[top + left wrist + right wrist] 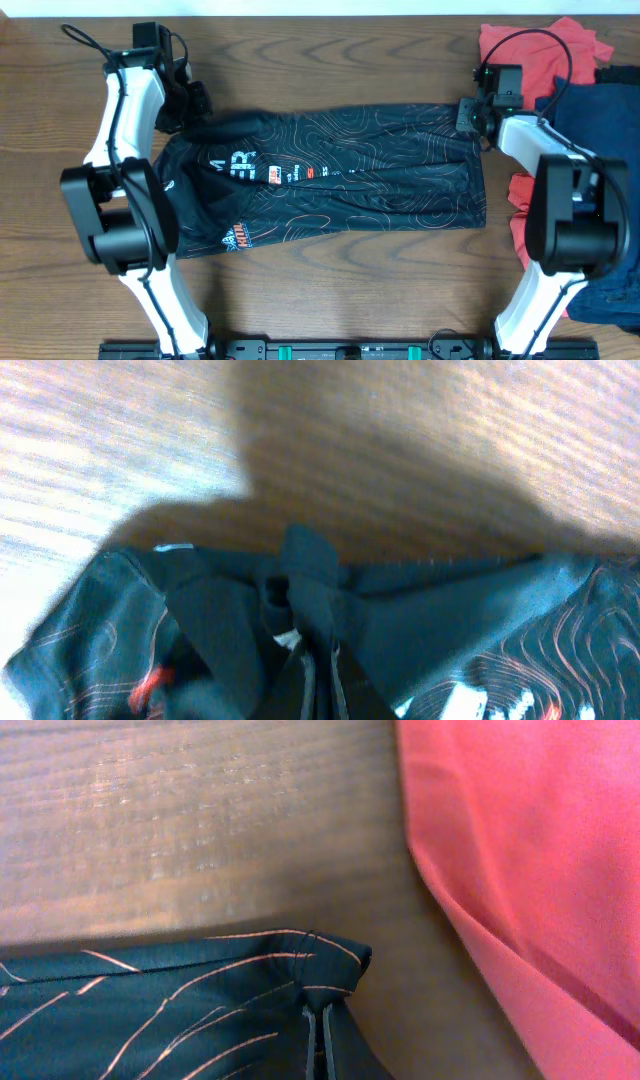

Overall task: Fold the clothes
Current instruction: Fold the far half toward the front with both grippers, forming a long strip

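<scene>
Jersey (pixel 330 170) partly raised off the worktop (pixel 330 300); my left tool (pixel 188 103) and right tool (pixel 468 114) each clenched on one of its far corners, I judge to lift that edge evenly.

The jersey (pixel 330 170) carries large white characters (pixel 238 160) near its left end that read roughly "ER"; the strokes before them are unclear. The small orange and white logos (pixel 290 174) beside them are illegible, as is the blue-and-orange badge (pixel 240 237) at the lower edge.
</scene>
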`<move>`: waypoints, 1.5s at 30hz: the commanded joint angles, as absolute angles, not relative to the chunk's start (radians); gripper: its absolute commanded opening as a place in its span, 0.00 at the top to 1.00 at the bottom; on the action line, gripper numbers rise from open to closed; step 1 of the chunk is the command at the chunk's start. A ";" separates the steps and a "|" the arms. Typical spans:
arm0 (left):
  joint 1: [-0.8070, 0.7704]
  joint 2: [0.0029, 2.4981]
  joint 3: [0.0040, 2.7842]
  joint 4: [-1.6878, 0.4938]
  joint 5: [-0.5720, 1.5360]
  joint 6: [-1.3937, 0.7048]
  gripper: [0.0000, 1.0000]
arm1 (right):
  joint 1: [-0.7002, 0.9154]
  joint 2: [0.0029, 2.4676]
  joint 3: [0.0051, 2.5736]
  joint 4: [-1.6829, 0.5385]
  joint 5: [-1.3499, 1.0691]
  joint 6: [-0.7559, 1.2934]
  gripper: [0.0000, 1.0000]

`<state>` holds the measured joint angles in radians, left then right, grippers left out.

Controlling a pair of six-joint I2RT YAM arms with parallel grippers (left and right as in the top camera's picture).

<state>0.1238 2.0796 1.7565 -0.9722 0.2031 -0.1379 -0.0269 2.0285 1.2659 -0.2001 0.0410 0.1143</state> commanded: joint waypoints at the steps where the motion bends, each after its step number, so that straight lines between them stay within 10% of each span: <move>1: 0.140 1.990 1.758 -1.042 0.185 -0.147 0.94 | -0.028 1.914 1.264 -0.252 0.083 0.126 0.97; 40: 0.291 1.940 1.635 -1.534 0.084 -0.143 0.94 | -0.025 1.758 1.262 -1.015 0.078 0.118 0.94; 45: 0.291 1.940 1.632 -1.565 0.084 -0.143 0.94 | -0.025 1.758 1.262 -1.044 0.078 0.118 0.70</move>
<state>0.2863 1.9438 1.6421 -1.5478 0.1040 -0.1379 -0.0269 1.7752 1.2625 -1.0393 0.0673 0.1188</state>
